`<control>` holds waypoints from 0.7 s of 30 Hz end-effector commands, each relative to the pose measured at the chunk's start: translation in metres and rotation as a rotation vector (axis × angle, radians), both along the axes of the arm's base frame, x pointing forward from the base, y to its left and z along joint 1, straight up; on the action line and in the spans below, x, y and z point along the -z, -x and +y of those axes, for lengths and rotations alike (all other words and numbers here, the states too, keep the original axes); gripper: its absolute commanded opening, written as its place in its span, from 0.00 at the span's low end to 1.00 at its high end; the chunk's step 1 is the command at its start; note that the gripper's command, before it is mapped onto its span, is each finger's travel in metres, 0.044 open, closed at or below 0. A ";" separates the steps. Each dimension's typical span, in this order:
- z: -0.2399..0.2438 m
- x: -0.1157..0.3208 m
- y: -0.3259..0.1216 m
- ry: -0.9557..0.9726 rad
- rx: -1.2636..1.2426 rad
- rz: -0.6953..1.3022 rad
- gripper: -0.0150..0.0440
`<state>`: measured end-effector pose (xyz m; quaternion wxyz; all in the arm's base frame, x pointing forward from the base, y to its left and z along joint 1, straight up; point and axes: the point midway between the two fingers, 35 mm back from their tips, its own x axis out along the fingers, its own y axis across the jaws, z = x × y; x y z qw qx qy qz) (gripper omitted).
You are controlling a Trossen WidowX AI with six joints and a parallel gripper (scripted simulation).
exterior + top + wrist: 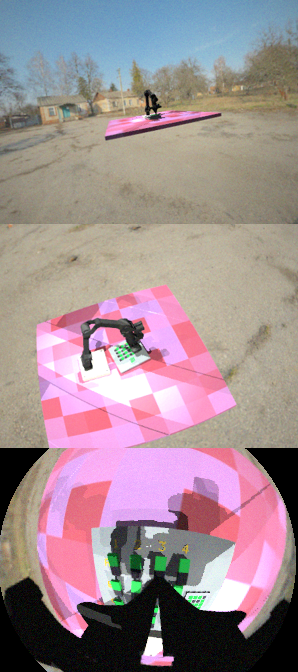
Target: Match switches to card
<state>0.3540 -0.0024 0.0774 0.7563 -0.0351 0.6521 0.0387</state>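
1. Black fingers (135, 350) (155, 113): shut, empty, low at column 3.
2. Pale grey switch panel (125, 368) (156, 118) (218, 569): beneath fingers; matches unreadable.
3. Small green-and-grey card (132, 359) (196, 600): right of fingers.
4. Outstanding: final lift, possibly flips.

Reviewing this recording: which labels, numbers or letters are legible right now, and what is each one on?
"1", in yellow, shaded: on the switch panel, above the leftmost column.
"2", yellow, partly lost in shadow: second column.
"3", yellow: third column.
"4", yellow: fourth column.
Yellow row marks down the panel's left edge: too blurred to read.
The small card: coloured squares, no text I can make out.
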 end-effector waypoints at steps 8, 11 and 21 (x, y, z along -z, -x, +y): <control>0.000 0.003 0.000 0.003 0.003 0.003 0.25; 0.000 0.003 0.000 0.003 0.003 0.003 0.25; 0.000 0.004 0.000 0.003 0.003 0.003 0.25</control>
